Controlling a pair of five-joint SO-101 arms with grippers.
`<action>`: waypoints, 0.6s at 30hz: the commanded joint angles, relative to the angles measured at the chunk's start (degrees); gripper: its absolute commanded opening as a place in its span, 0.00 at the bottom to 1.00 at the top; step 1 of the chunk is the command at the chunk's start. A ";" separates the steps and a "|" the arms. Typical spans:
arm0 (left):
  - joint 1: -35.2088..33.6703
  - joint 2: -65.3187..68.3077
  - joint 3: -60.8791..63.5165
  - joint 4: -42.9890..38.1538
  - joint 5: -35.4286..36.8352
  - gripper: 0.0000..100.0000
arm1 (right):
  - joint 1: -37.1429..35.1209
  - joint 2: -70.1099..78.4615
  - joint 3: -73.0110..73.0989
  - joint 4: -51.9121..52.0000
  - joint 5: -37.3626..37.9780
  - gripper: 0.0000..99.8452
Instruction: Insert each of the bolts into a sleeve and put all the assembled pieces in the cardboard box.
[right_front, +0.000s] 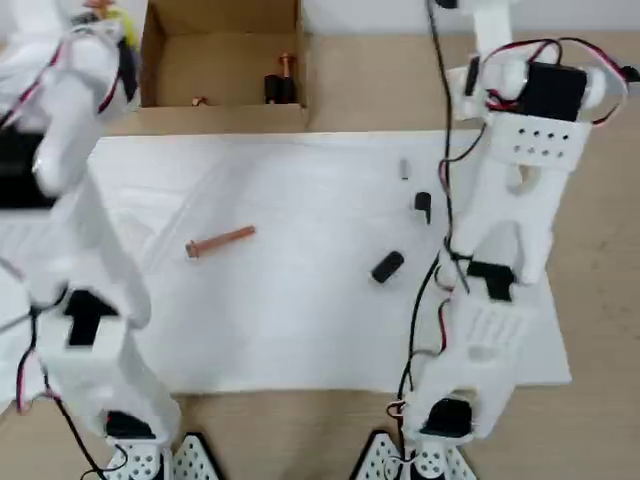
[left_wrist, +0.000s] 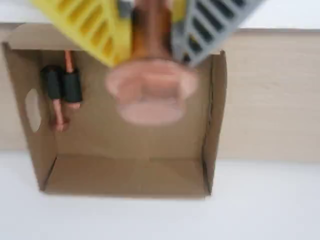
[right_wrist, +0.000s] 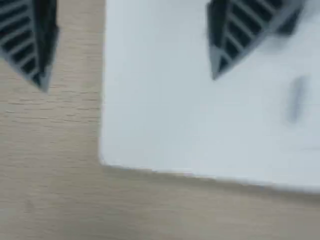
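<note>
This looks like a robotics lab or workshop bench. A pale wooden table (right_front: 600, 330) carries a white sheet (right_front: 300, 320). The left arm (right_front: 85, 290) and right arm (right_front: 505, 230), white plastic with bare red and black wires (right_front: 411, 330), are fixed at the sheet's near edge. A cardboard box (right_front: 220, 118) stands at its far edge; a bolt (right_front: 220, 241) and black sleeves (right_front: 388, 266) lie on the sheet.

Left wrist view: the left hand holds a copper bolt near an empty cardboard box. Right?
No. The cardboard box is not empty: the left wrist view shows sleeved bolts inside. The left hand does hold a copper bolt near it.
</note>
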 joint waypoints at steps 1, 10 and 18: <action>3.25 -13.85 14.07 0.44 -0.44 0.00 | -3.91 -16.75 22.99 0.79 -2.46 0.25; 5.89 -37.85 48.18 0.00 -0.97 0.01 | -8.57 -36.70 61.41 0.70 -6.15 0.25; 5.63 -54.02 68.22 -6.68 -0.70 0.01 | -12.70 -43.30 74.33 0.44 -7.30 0.25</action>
